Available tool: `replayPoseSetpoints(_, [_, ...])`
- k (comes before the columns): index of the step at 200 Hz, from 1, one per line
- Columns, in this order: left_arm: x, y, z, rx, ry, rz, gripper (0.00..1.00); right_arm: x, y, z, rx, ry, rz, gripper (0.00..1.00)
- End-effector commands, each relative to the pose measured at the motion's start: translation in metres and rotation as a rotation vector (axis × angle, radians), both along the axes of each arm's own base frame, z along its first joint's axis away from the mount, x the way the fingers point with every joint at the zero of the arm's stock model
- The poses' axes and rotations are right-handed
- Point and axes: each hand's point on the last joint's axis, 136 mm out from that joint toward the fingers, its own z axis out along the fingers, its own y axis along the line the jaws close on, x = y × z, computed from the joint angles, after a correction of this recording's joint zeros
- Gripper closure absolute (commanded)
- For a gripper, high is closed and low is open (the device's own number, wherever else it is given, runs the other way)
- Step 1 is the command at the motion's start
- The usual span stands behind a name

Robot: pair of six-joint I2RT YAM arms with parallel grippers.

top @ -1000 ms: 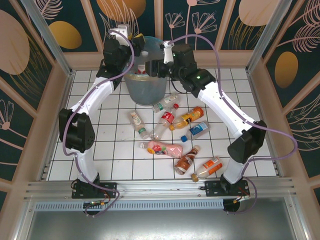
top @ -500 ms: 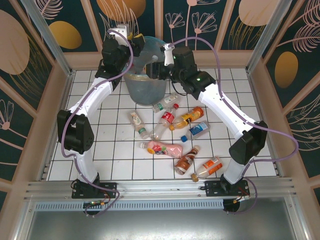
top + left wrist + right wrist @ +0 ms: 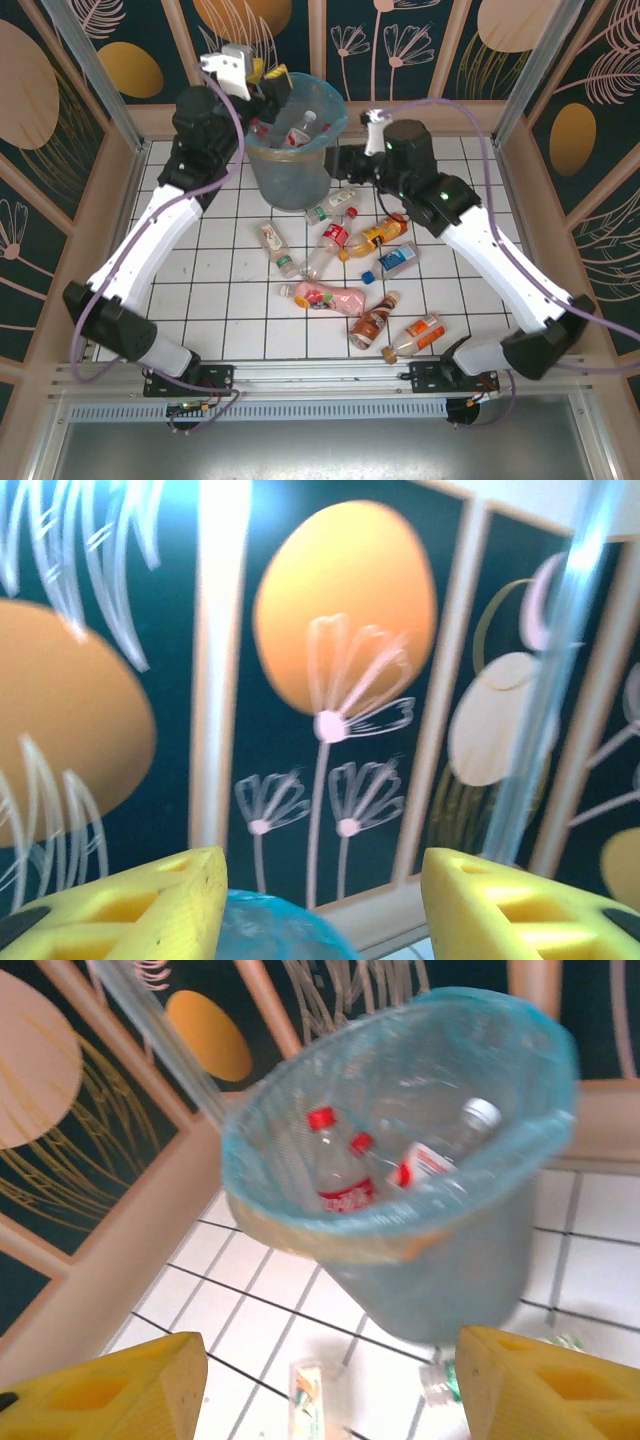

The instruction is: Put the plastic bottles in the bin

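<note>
The bin (image 3: 300, 165), grey with a light-blue bag, stands at the back of the tiled floor. Inside it lie plastic bottles (image 3: 297, 127); the right wrist view shows a red-capped bottle (image 3: 335, 1175) and a clear white-capped one (image 3: 450, 1145) in the bin (image 3: 430, 1270). Several more bottles lie on the tiles in front, among them a pink one (image 3: 335, 297), an orange one (image 3: 380, 233) and a brown one (image 3: 375, 322). My left gripper (image 3: 268, 78) hangs open and empty over the bin's back-left rim (image 3: 325, 900). My right gripper (image 3: 347, 160) stands open and empty just right of the bin (image 3: 330, 1380).
Wooden walls with painted panels (image 3: 380, 40) close off the back and sides, and metal posts (image 3: 90, 60) stand at the corners. The left part of the white tiled floor (image 3: 190, 290) is bare. A clear bottle (image 3: 318, 1395) lies below the right gripper.
Both grippers have drawn back from above the bin: the left one up and to the left, the right one to the right and toward the front. The bin's mouth now shows uncovered.
</note>
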Motion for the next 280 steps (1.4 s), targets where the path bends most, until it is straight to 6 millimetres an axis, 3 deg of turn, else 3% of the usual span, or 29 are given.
replayPoseSetpoints(1, [-0.013,-0.022,-0.065,0.136,0.115,-0.012,0.46,-0.011,-0.038,-0.046,-0.056,0.112,-0.136,0.34])
replayPoseSetpoints(19, [-0.037,-0.042,-0.102,0.2,0.167,-0.078,0.46,-0.025,-0.052,-0.079,-0.085,0.182,-0.153,0.35])
replayPoseSetpoints(44, [-0.068,-0.054,-0.151,0.246,0.247,-0.175,0.46,-0.044,-0.049,-0.124,-0.114,0.254,-0.075,0.37])
replayPoseSetpoints(91, [-0.077,-0.046,-0.245,0.274,0.53,-0.16,0.45,-0.036,-0.049,-0.189,-0.161,0.377,-0.114,0.4])
replayPoseSetpoints(116, [-0.073,-0.05,-0.278,0.285,0.633,-0.153,0.44,-0.025,-0.052,-0.212,-0.153,0.444,-0.138,0.44])
replayPoseSetpoints(155, [-0.062,-0.057,-0.332,0.382,0.746,-0.107,0.41,-0.015,-0.057,-0.216,-0.101,0.456,-0.156,0.46])
replayPoseSetpoints(182, [-0.064,-0.072,-0.345,0.406,0.743,-0.127,0.39,0.004,-0.075,-0.219,-0.02,0.457,-0.191,0.47])
replayPoseSetpoints(220, [-0.059,-0.074,-0.357,0.419,0.76,-0.115,0.4,0.038,-0.065,-0.216,0.067,0.444,-0.169,0.47])
replayPoseSetpoints(252, [-0.062,-0.066,-0.364,0.444,0.777,-0.085,0.4,0.061,-0.05,-0.237,0.089,0.518,-0.137,0.48])
replayPoseSetpoints(280, [-0.065,-0.056,-0.36,0.449,0.764,-0.057,0.4,0.074,-0.051,-0.262,0.079,0.576,-0.156,0.46])
